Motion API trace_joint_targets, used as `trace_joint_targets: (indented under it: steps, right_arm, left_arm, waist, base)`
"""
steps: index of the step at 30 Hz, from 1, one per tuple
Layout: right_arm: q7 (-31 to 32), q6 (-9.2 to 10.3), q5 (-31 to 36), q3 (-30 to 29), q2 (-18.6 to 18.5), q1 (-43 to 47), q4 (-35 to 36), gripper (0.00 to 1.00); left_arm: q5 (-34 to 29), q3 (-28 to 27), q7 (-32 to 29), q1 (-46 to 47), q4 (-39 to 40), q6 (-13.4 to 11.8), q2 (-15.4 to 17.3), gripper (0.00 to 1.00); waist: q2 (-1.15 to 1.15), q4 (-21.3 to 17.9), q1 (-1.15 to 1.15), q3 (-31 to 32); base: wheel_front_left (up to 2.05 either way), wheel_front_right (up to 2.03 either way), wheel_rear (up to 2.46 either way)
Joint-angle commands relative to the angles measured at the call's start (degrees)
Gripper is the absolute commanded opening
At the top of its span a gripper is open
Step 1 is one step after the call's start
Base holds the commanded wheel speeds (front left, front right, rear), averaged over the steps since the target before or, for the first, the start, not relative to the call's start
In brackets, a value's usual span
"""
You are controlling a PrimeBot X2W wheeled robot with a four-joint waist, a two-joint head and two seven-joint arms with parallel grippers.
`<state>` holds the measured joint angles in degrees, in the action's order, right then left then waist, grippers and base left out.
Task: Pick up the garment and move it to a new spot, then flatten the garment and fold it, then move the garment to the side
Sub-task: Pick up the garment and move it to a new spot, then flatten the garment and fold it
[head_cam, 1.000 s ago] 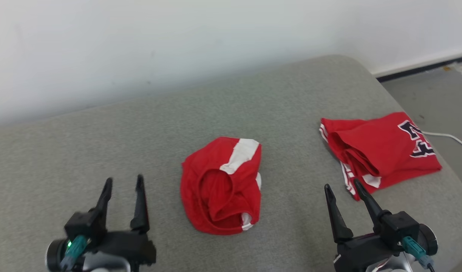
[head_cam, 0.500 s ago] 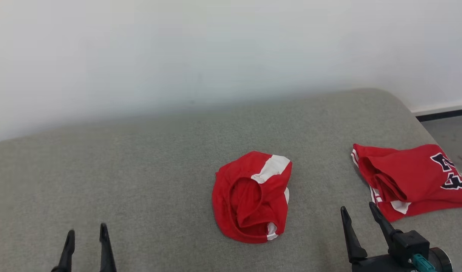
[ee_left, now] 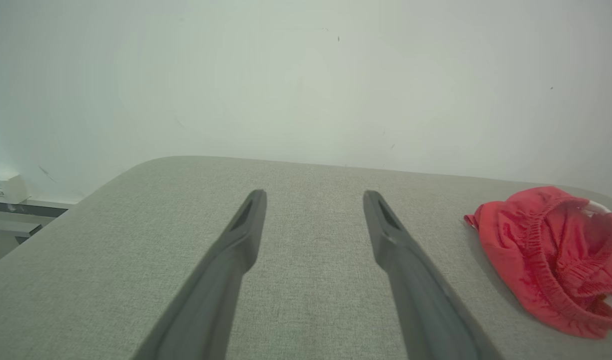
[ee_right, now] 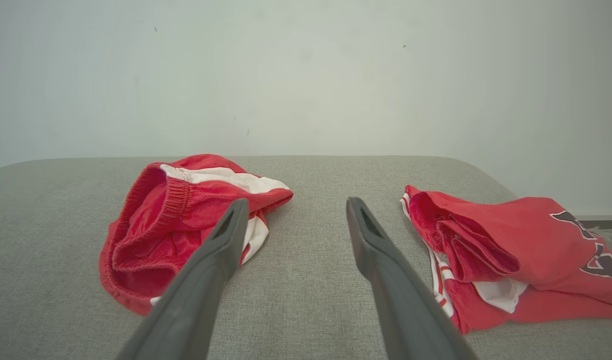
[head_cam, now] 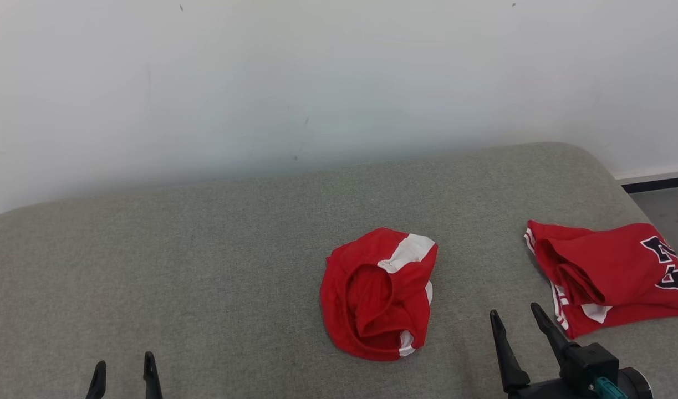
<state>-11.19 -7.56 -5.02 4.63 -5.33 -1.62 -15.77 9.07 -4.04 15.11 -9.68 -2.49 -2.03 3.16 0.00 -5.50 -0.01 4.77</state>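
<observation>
Camera shift: head view has tipped up since a second ago, so more wall (head_cam: 339, 83) shows, and the left end effector (head_cam: 124, 360) and right end effector (head_cam: 513, 310) sit lower in frame; red shorts (head_cam: 377, 293) and jersey (head_cam: 610, 271) lie unchanged on the bed (head_cam: 205, 249).
Shorts: crumpled, waistband gaping, mid-bed toward the front edge; likely the garment to pick up.
Jersey: roughly folded at the right edge, probably already set aside.
Left fingers: apart, empty, over bare bed.
Right fingers: apart, empty, between shorts and jersey, placed to reach.
</observation>
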Motion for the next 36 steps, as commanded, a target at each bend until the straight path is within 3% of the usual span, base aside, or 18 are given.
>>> trace_joint_targets:
  steps: [1, 16, 24, 27, 31, 36]
  right_arm:
    - [-0.3, 0.18, -0.3, 0.1, 0.0, 0.3, -0.1, 1.00]
    - [-0.3, 0.18, -0.7, 0.9, 0.1, -0.4, -0.5, 1.00]
    - [-0.2, 0.18, -1.0, 1.6, -0.1, -1.5, -0.6, 1.00]
    - [-0.3, 0.18, -0.9, 2.0, -0.2, -2.0, -0.5, 1.00]
    - [-0.3, 0.18, -0.9, 2.6, -0.1, -2.5, -0.5, 1.00]
    - [-0.4, 0.18, -1.2, 4.2, 0.4, -3.6, -0.8, 1.00]
  left_arm:
    - [-0.4, -0.3, 0.0, -0.3, 0.3, -0.2, -0.1, 1.00]
    - [-1.2, 1.5, 0.0, 0.1, 0.2, -0.7, -0.3, 1.00]
    - [-3.5, 7.8, 0.0, 5.3, -3.4, 4.2, -0.2, 1.00]
    - [-2.8, 10.5, -2.6, 9.5, -7.1, 6.1, -0.2, 1.00]
    - [-0.2, 13.4, -5.7, 14.2, -10.8, 7.4, -0.2, 1.00]
    - [9.4, 19.5, -12.3, 21.3, -17.3, 7.8, -0.2, 1.00]
  waist:
    - [0.00, 0.1, 0.01, -0.1]
    - [0.00, -0.2, 0.01, -0.2]
    - [0.00, -1.7, 0.01, -1.2]
    - [0.00, -2.8, 0.01, -1.8]
    - [0.00, -4.5, 0.01, -2.7]
    - [0.00, -8.0, 0.01, -4.5]
  base:
    - [0.00, 0.00, 0.00]
    - [0.00, 0.00, 0.00]
    - [0.00, 0.00, 0.00]
    - [0.00, 0.00, 0.00]
    - [0.00, 0.00, 0.00]
    - [0.00, 0.00, 0.00]
